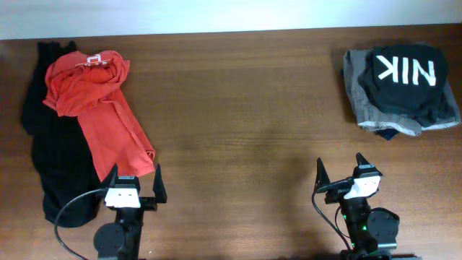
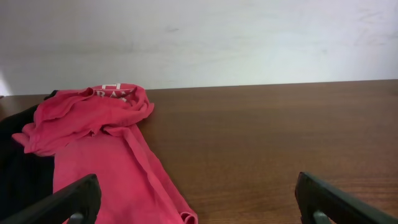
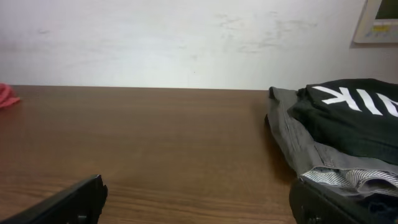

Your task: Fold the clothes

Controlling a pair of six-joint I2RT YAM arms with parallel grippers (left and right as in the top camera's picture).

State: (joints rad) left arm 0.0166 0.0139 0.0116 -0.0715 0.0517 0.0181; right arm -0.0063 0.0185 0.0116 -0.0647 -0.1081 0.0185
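Shirt: the orange-red soft cotton T-shirt (image 1: 97, 108) (image 2: 106, 143) lies unfolded on the far-left part of the counter. Its body is bunched up at the far end, and a long strip of cloth trails toward the near edge.
Shirt detail: a patch with white print shows at the bunched top end. A sliver of the red cloth also shows at the left edge of the right wrist view (image 3: 5, 94).
Beneath and beside it: a black crumpled garment (image 1: 50, 166) (image 2: 18, 174) spreads out under the T-shirt's left side and runs down to the near edge.
Surface: the dark brown wood-grain counter (image 1: 245, 108) is bare across its middle.
Room: a plain white wall (image 2: 217, 37) stands behind the counter's far edge. A cream panel (image 3: 379, 22) is fixed high on it at the right.
Far-right pile: a black shirt with big white "NIK" letters (image 1: 404, 76) (image 3: 354, 118) sits on top of a grey folded garment (image 1: 361, 101) (image 3: 298, 146). Striped fabric (image 3: 354, 177) peeks out at the pile's near edge.
Left hand: the left hand (image 1: 133, 175) (image 2: 199, 205) is spread wide and grasps nothing. It sits at the near edge with the T-shirt's trailing end just ahead of it.
Right hand: the right hand (image 1: 339, 167) (image 3: 208, 208) is likewise fully released and empty. It is at the near edge, well apart from the T-shirt and short of the pile.
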